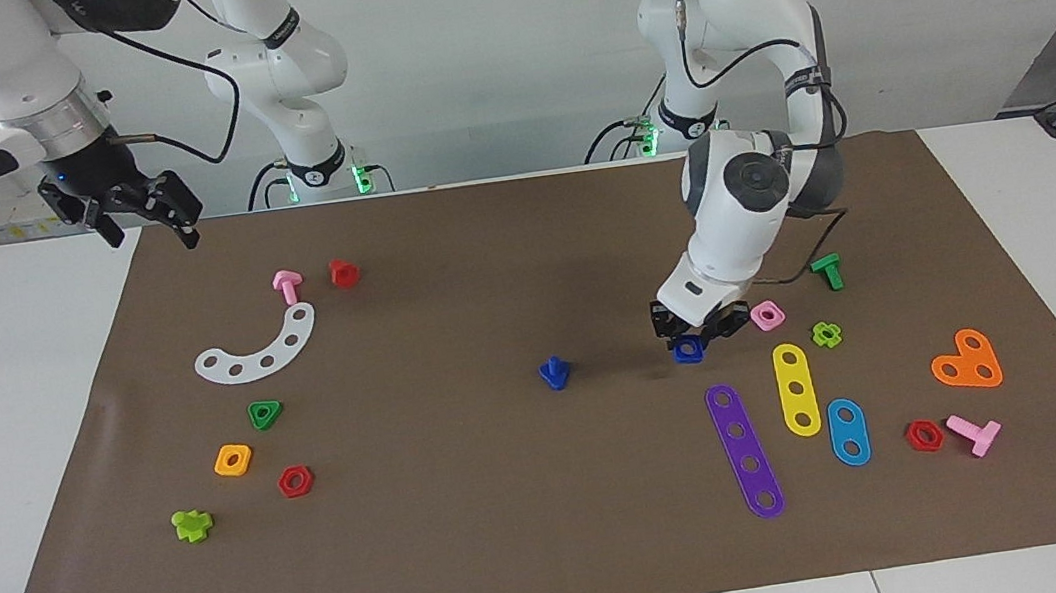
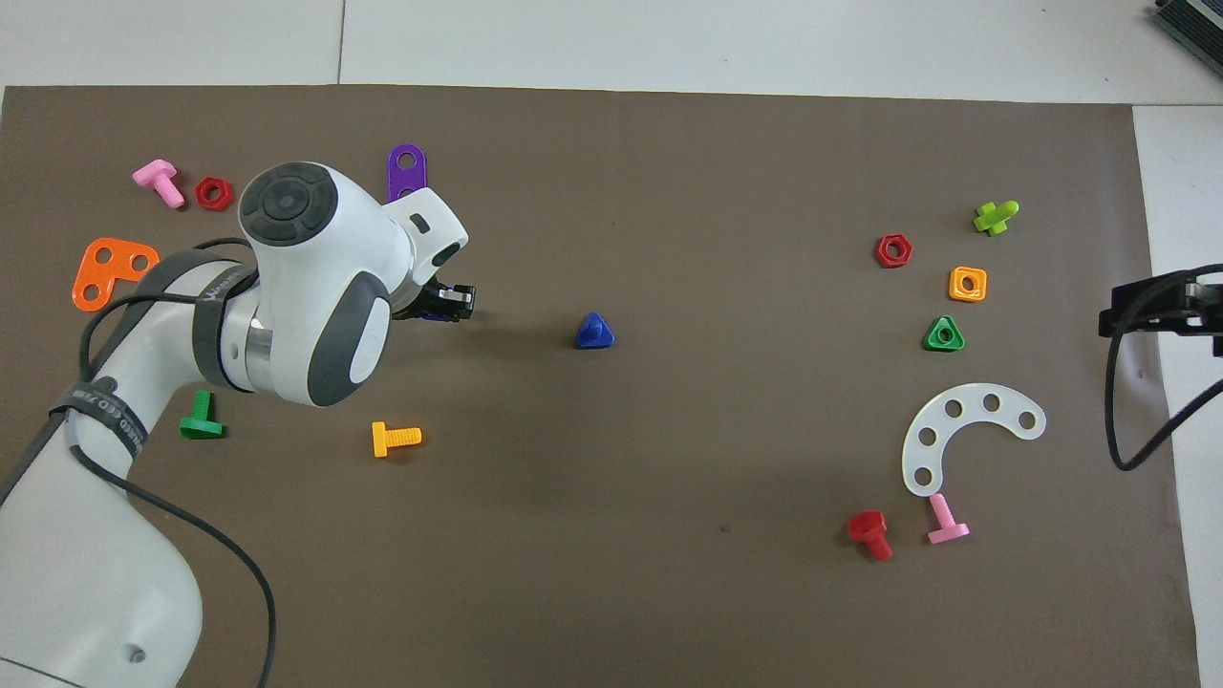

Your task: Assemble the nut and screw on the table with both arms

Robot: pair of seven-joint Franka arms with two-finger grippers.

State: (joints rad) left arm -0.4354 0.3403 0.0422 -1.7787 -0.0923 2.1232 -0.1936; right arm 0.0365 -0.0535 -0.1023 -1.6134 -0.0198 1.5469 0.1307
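My left gripper (image 1: pixel 694 335) is shut on the dark-blue nut (image 1: pixel 689 349) and holds it just above the brown mat (image 1: pixel 537 537), at the left arm's end; in the overhead view the gripper (image 2: pixel 451 306) mostly hides the nut (image 2: pixel 435 313). The dark-blue screw (image 1: pixel 554 372) stands head down on the mat's middle, shaft up, apart from the nut; it also shows in the overhead view (image 2: pixel 594 331). My right gripper (image 1: pixel 144 221) hangs open and empty in the air over the mat's edge at the right arm's end, seen partly in the overhead view (image 2: pixel 1161 308).
Near the nut lie a pink square nut (image 1: pixel 768 314), a purple strip (image 1: pixel 744 449), a yellow strip (image 1: pixel 796 388), a green bolt (image 1: pixel 827 271) and an orange bolt (image 2: pixel 395 439). At the right arm's end lie a white curved strip (image 1: pixel 260 347), a green triangular nut (image 1: pixel 265 413) and an orange square nut (image 1: pixel 233 460).
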